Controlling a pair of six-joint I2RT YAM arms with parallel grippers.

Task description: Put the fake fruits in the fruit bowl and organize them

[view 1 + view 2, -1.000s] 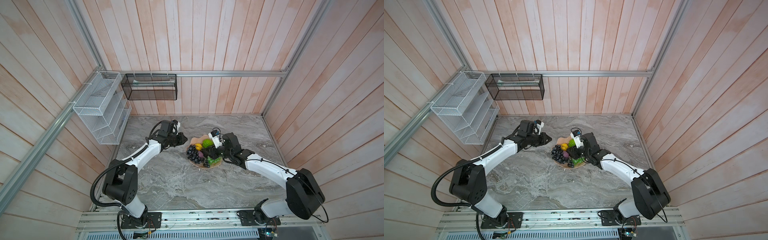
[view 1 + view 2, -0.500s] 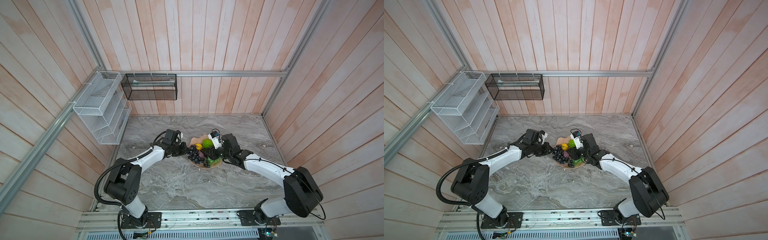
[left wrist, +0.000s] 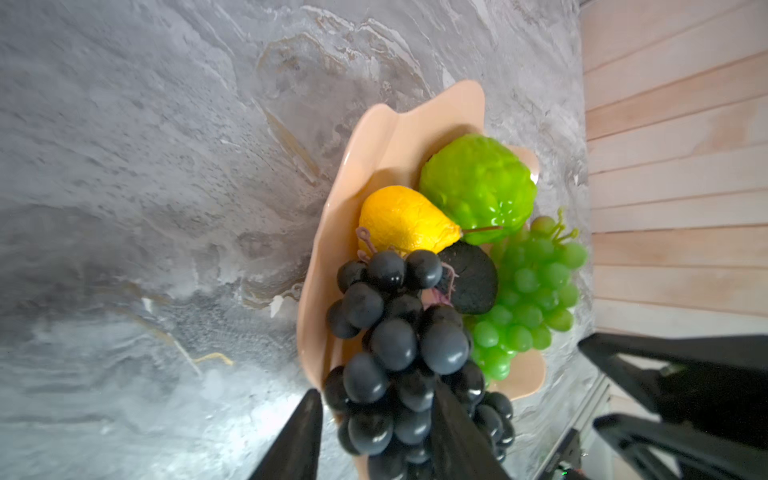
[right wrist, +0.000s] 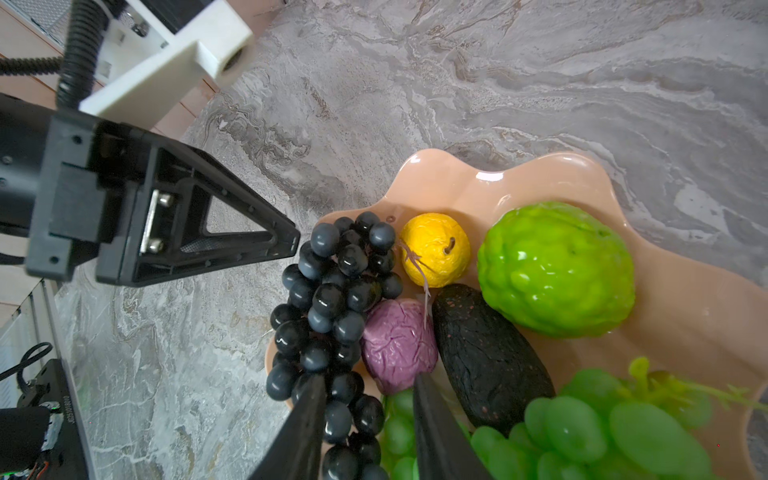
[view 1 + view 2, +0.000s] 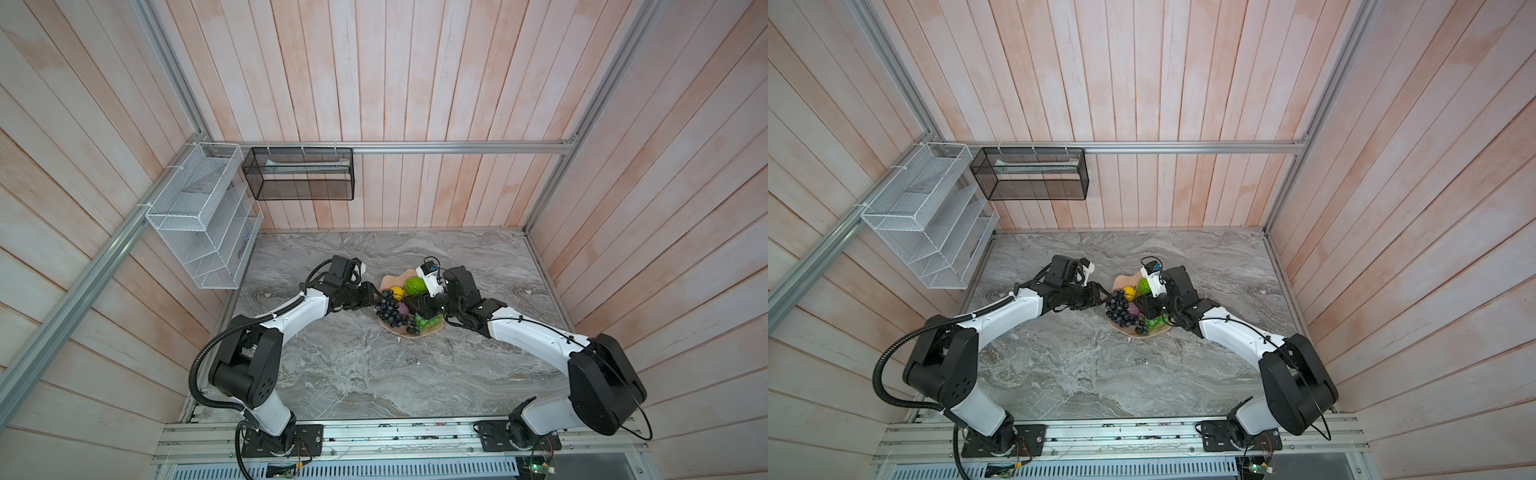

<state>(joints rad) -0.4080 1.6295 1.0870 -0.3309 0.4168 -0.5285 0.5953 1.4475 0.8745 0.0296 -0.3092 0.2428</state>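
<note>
Dark grapes (image 3: 395, 340) sit btwn L gripper (image 3: 376, 392) & purple fruit (image 4: 399, 345)

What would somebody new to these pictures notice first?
Probably the vivid pile in the peach fruit bowl on the marble table: a bumpy bright-green ball beside a yellow fruit, with a dark grape bunch at its edge. Next, the left gripper and right gripper, poised at the bowl from opposite sides.
</note>
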